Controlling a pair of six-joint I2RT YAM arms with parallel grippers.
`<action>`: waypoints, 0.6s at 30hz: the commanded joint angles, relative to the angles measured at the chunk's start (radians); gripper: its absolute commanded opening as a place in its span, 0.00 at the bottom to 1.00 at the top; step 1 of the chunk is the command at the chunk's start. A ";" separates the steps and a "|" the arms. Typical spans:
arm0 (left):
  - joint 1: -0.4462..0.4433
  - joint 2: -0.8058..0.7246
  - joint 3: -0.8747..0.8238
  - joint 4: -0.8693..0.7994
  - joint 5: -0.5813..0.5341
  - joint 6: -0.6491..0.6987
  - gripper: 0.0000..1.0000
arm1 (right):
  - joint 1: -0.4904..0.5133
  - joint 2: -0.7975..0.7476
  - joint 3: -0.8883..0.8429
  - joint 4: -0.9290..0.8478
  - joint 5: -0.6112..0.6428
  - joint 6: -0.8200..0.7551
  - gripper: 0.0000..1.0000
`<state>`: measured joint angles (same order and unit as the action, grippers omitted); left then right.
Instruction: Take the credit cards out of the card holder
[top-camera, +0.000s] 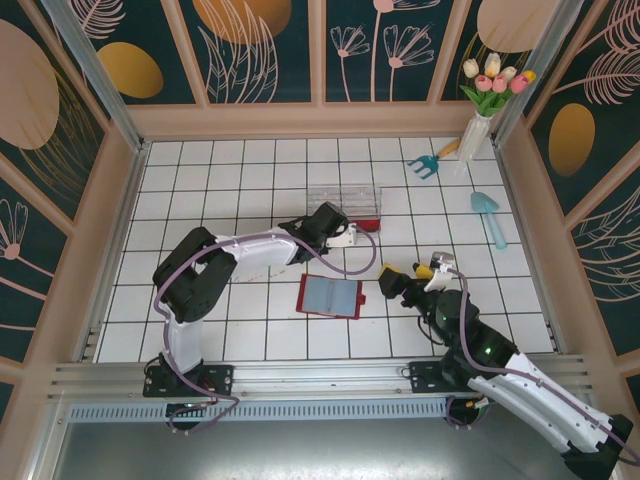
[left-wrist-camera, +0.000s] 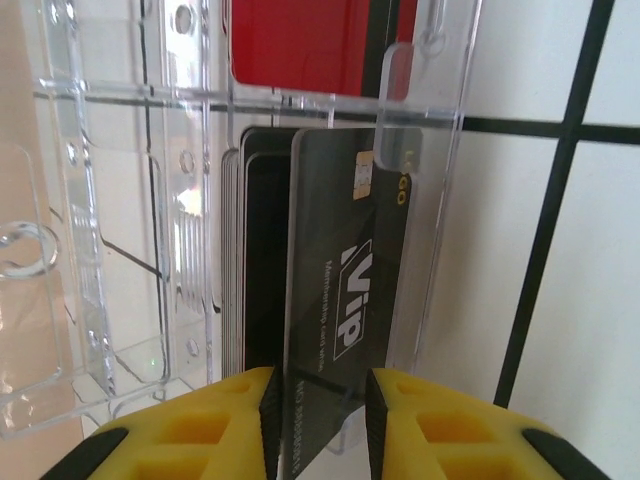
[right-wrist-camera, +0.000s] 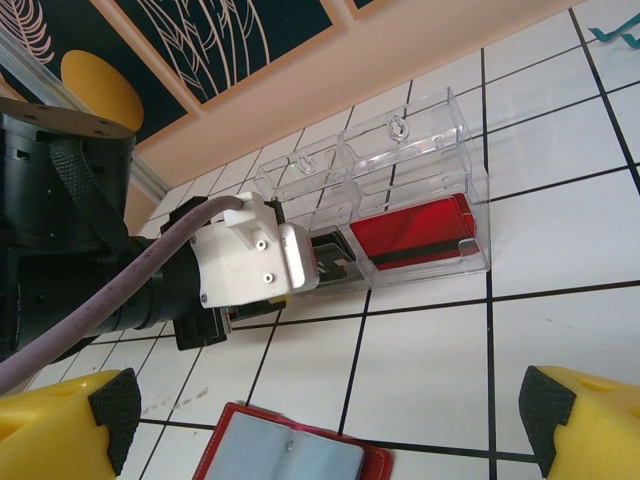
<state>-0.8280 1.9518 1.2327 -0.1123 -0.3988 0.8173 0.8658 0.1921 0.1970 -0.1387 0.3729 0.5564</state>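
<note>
The card holder (top-camera: 330, 296) lies open on the white tiles, dark red with grey-blue pockets; its top edge shows low in the right wrist view (right-wrist-camera: 290, 455). My left gripper (top-camera: 338, 228) reaches into a clear plastic tray (top-camera: 345, 195). A dark grey credit card (left-wrist-camera: 345, 290) printed "Vip" stands in a tray slot between its yellow fingers (left-wrist-camera: 320, 420). The jaws are parted, with a gap beside the card, which leans near the left pad. Several more dark cards (left-wrist-camera: 255, 260) stand behind it. My right gripper (top-camera: 395, 280) hangs open off to the right of the holder, nothing between its fingers (right-wrist-camera: 325, 415).
The tray (right-wrist-camera: 420, 150) also holds red cards (right-wrist-camera: 415, 230) in its right compartment. A blue rake (top-camera: 430, 162), a blue scoop (top-camera: 490, 215) and a vase of tulips (top-camera: 480, 120) stand at the back right. Peach walls ring the tiled floor.
</note>
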 joint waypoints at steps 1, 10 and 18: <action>0.008 0.024 0.027 -0.005 -0.029 -0.019 0.32 | 0.000 -0.015 -0.008 0.002 -0.004 0.004 0.99; 0.021 0.026 0.086 -0.037 -0.026 -0.048 0.34 | -0.001 -0.016 -0.014 -0.002 -0.008 0.004 0.99; 0.021 0.018 0.094 -0.025 -0.034 -0.071 0.39 | -0.001 -0.015 -0.013 0.002 -0.021 0.005 0.99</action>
<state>-0.8143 1.9739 1.2987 -0.1207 -0.4210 0.7719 0.8658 0.1921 0.1967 -0.1387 0.3653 0.5564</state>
